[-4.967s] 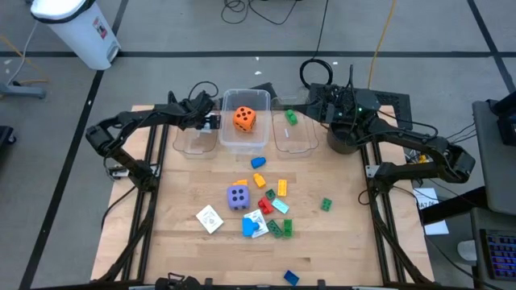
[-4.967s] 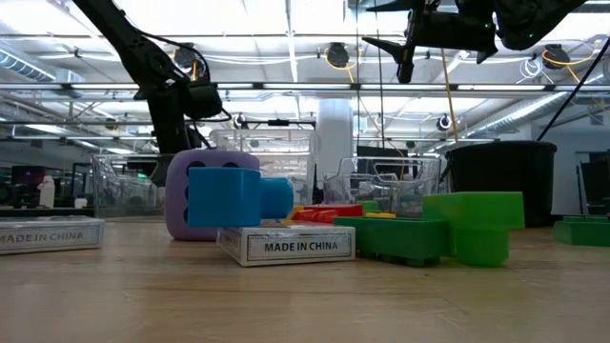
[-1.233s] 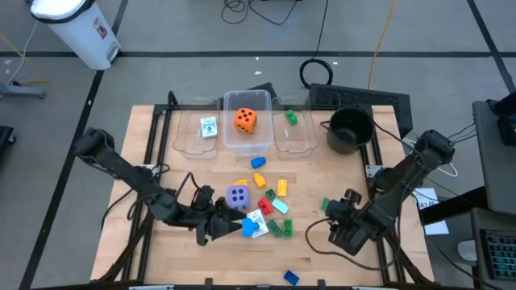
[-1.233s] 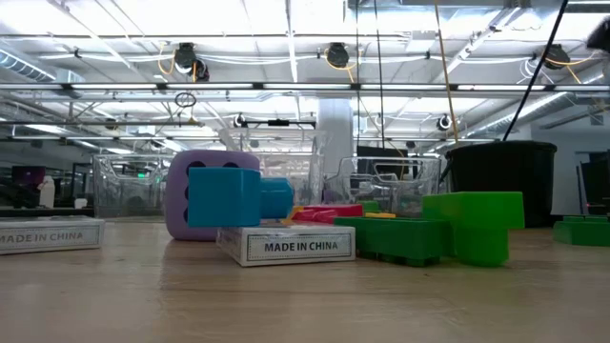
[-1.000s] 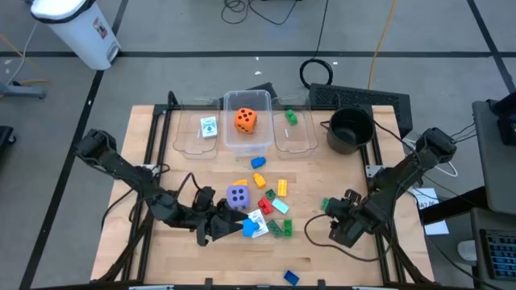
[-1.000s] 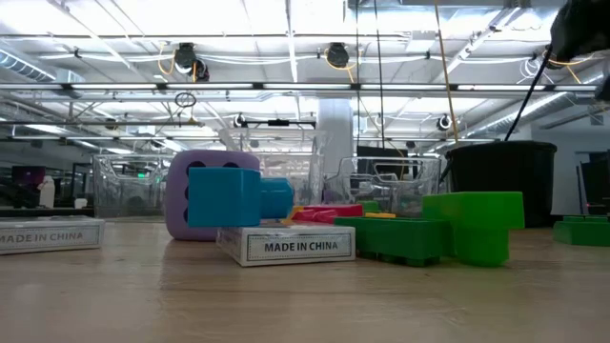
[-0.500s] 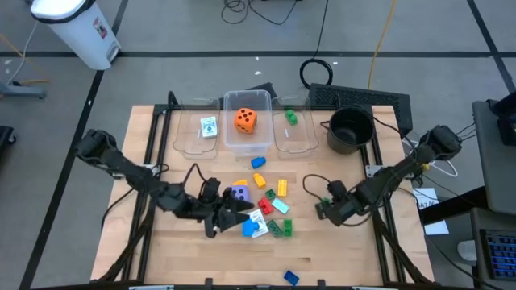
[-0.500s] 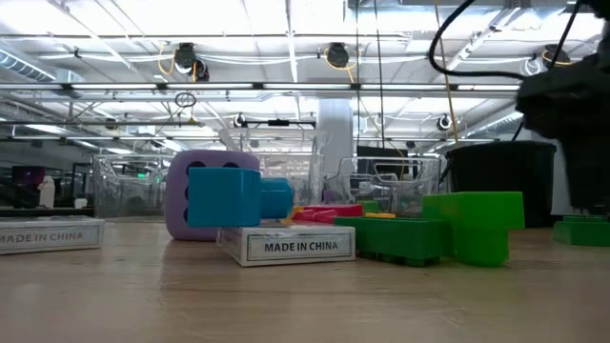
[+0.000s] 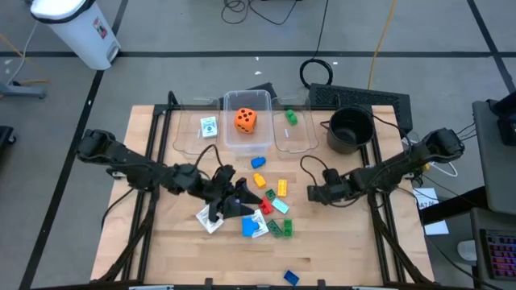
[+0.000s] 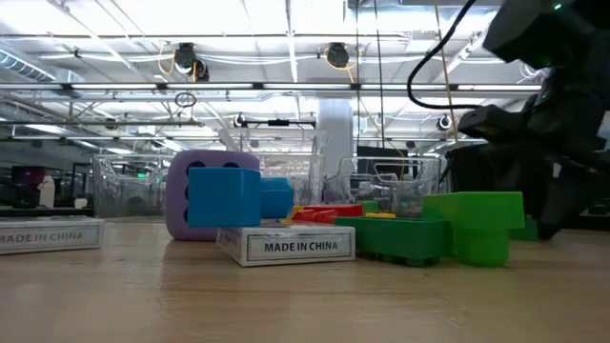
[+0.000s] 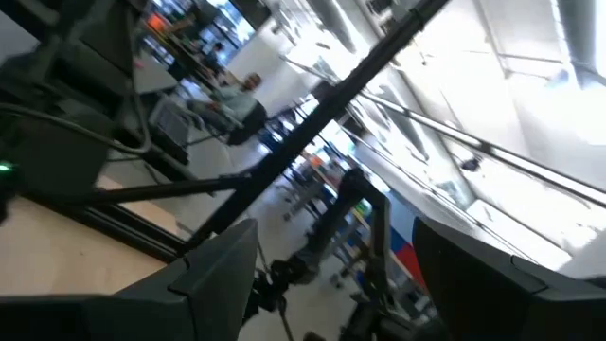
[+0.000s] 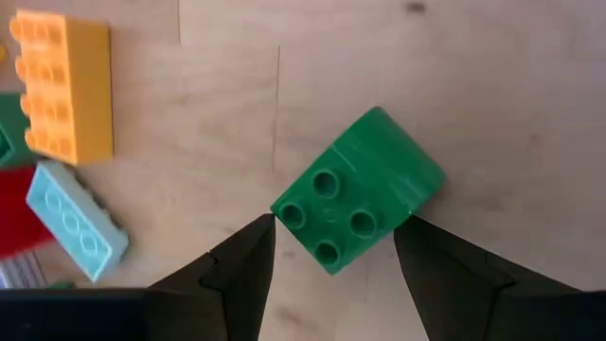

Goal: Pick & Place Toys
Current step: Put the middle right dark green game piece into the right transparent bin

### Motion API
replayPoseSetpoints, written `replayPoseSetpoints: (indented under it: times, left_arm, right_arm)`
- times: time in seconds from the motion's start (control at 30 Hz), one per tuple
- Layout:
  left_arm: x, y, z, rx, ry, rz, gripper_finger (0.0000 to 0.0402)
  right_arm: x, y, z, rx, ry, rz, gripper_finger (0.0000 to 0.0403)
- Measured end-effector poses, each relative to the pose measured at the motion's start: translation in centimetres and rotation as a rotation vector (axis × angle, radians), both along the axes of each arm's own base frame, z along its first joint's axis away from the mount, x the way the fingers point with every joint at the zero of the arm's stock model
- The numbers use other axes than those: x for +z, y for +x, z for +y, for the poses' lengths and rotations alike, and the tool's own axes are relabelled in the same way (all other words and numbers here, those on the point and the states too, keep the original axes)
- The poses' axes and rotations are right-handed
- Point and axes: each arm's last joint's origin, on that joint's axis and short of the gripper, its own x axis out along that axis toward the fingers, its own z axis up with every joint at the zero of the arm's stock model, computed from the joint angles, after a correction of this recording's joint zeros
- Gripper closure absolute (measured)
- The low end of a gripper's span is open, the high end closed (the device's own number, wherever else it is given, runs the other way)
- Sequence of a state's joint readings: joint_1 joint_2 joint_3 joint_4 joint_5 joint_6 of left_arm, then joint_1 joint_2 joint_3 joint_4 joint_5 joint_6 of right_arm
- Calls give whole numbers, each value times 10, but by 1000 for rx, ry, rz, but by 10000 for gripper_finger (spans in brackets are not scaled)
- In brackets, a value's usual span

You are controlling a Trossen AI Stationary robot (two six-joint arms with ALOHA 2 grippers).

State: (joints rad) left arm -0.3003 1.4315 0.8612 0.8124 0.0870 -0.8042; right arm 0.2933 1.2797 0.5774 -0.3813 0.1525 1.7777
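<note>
Green brick [image 12: 358, 188] flat on the wood surface [image 12: 492, 85], right gripper [image 12: 333, 254] open and straddling it. Left gripper [image 9: 239, 201] open over the toy pile.

The high view looks straight down on the whole surface [image 9: 177, 250]. The low view looks level across it. The right wrist view is close above a green brick [image 12: 358, 189].
</note>
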Motion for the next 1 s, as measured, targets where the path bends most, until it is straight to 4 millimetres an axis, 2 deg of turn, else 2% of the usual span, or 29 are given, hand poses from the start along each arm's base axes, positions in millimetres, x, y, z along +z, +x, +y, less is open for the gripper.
replayPoseSetpoints:
  times: [0.2,0.5,0.73,1.0]
  left_arm:
    - [0,5,22,-120,8,7,121]
    - [-1,8,45,-198,-2,28,121]
    - [-1,9,56,-216,-7,38,121]
    - [-1,11,72,-157,-9,37,121]
  right_arm:
    - [0,6,-23,33,-51,0,193]
    - [0,8,-54,194,-44,24,193]
    - [-2,1,-64,402,-40,77,206]
    - [-1,-4,-69,342,-102,128,245]
